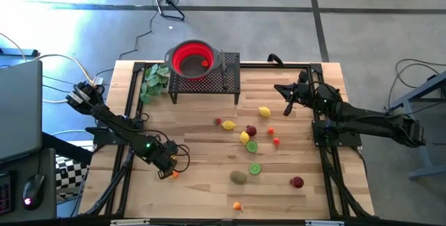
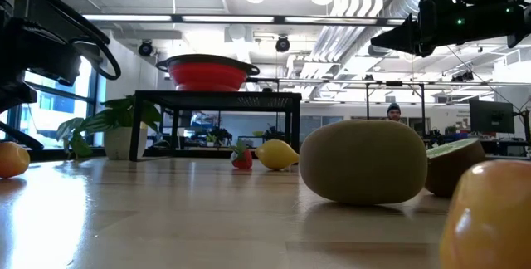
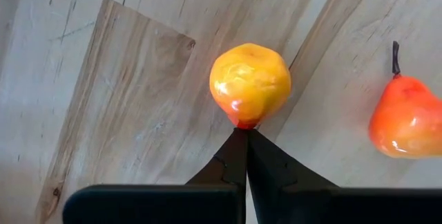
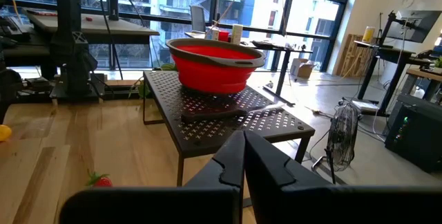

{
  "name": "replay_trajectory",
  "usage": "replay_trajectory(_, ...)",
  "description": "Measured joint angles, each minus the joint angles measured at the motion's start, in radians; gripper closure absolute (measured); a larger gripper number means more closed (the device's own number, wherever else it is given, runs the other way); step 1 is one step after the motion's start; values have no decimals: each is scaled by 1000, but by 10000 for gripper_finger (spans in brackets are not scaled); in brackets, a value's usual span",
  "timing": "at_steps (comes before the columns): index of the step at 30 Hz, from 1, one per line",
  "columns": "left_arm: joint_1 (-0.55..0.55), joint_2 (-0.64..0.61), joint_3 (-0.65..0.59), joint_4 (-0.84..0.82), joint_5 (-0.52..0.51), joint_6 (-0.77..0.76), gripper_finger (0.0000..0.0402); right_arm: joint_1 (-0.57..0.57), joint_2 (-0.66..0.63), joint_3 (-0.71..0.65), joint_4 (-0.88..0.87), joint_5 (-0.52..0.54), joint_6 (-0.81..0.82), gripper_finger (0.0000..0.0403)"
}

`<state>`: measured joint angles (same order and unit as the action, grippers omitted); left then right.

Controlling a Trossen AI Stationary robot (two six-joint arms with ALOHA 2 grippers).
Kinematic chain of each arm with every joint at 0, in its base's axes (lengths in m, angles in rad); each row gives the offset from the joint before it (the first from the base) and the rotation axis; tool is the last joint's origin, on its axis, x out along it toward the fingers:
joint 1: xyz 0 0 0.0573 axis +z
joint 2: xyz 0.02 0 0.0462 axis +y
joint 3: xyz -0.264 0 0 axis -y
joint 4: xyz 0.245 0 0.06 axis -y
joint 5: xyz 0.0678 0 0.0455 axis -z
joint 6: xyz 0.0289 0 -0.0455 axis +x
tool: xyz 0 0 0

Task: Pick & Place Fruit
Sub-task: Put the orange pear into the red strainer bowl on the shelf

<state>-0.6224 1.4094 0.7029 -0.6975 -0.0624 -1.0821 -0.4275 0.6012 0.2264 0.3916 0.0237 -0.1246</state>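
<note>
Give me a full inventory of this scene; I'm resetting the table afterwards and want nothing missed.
Wooden table: one, light wood, under everything.
Black perforated metal stand: one, table's rear.
Red collapsible bowl: one, on the stand, with an orange piece inside.
Green leafy bunch: one, left of the stand.
Yellow toy lemons: three, mid-table.
Green kiwi halves: two, mid-table.
Brown kiwi: one, front centre.
Small red and orange toy fruits: about eight, scattered from mid-table to front; two at front left.
Person: one, far in the room.
Left gripper: shut, tips at a yellow-orange fruit, front left.
Right gripper: shut, raised at right rear, facing the stand.
</note>
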Motion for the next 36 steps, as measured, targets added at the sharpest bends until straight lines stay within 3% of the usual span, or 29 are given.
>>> replay_trajectory(16,0,0,6,59,-7,-6,401,0,0,0,0,0,0,399)
replay_trajectory(25,4,-22,89,-19,-126,4,401,0,0,0,0,0,0,399)
replay_trajectory(36,126,-82,122,-28,-158,128,401,0,0,0,-2,0,0,399)
